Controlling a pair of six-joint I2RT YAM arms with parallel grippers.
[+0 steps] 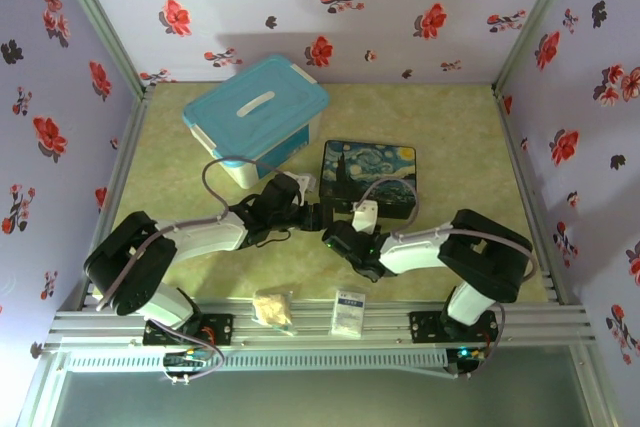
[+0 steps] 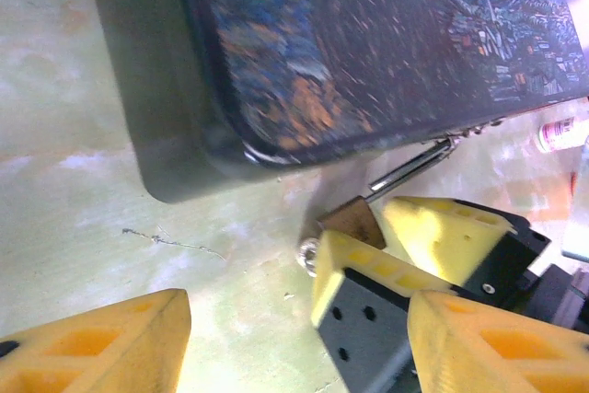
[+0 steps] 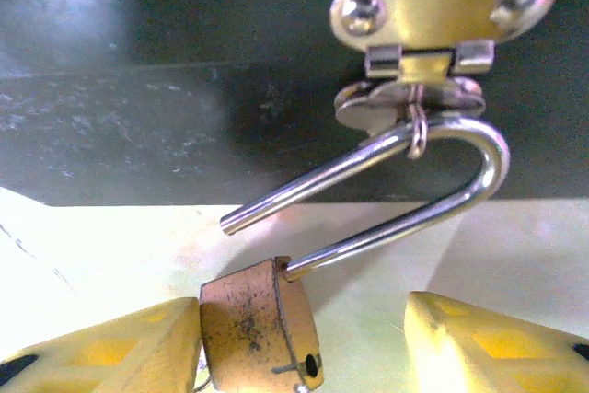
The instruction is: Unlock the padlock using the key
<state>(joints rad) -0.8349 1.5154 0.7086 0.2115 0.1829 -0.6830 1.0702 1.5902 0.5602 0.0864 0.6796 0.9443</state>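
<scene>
The brass padlock [image 3: 253, 333] lies on the table in front of the painted dark-blue box [image 1: 368, 172]. Its silver shackle [image 3: 396, 200] hangs in the box's hasp ring [image 3: 419, 131], and the shackle's free end stands clear of the lock body. My right gripper [image 3: 304, 315] is open around the lock: its left finger touches the body, its right finger stands apart. The left wrist view shows that same padlock [image 2: 354, 220] between the right arm's yellow fingers [image 2: 368, 269]. A small silvery round part [image 2: 307, 255] shows at the lock's base; I cannot tell whether it is the key. My left gripper [image 2: 299, 319] stands open just beside it.
A teal lidded bin [image 1: 255, 112] stands at the back left. A white packet [image 1: 348, 312] and a crumpled beige piece [image 1: 272, 307] lie by the front rail. A small white bottle [image 2: 561, 133] lies past the box. Both grippers [image 1: 322, 225] meet at the box's near left corner.
</scene>
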